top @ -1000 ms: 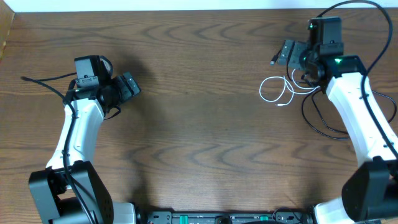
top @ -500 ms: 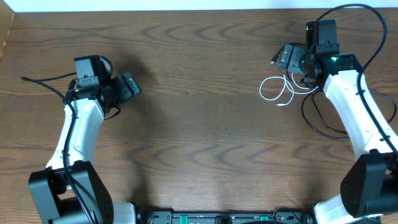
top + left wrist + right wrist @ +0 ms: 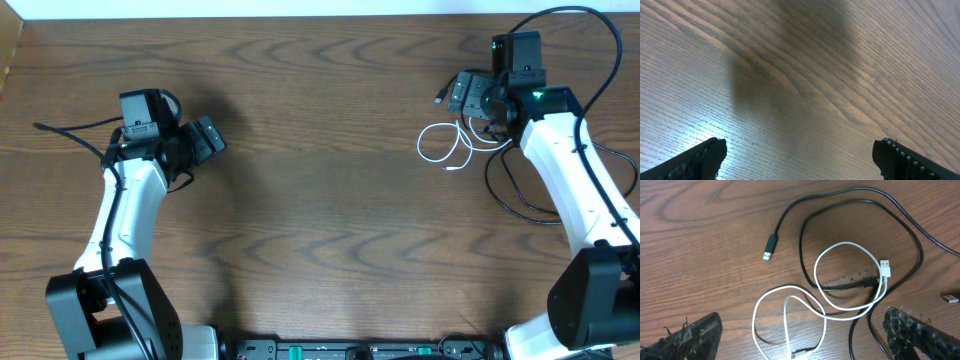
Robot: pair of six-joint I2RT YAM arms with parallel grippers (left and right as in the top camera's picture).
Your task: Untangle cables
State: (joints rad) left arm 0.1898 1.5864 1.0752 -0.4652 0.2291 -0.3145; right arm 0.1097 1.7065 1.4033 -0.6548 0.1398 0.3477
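Observation:
The cables lie tangled at the table's far right. The white cable (image 3: 419,145) forms two loops (image 3: 846,243) that cross over and under the black cable (image 3: 497,195), whose big loop (image 3: 865,200) encloses the upper white one. A black USB plug (image 3: 771,246) lies free to the left, and a white plug (image 3: 885,269) rests on the loops. My right gripper (image 3: 465,95) (image 3: 802,332) hovers open high above the tangle, with nothing between its fingers. My left gripper (image 3: 205,138) (image 3: 802,156) is open over bare wood at the far left, far from the cables.
Another small plug (image 3: 951,298) lies at the right edge of the right wrist view. The wooden table (image 3: 330,190) spans the scene, and its far edge runs close behind the tangle. The right arm's own thick black wire (image 3: 590,20) arcs above it.
The right arm has sunk slightly over the tangle, then held still. The left arm and the cables have not moved.

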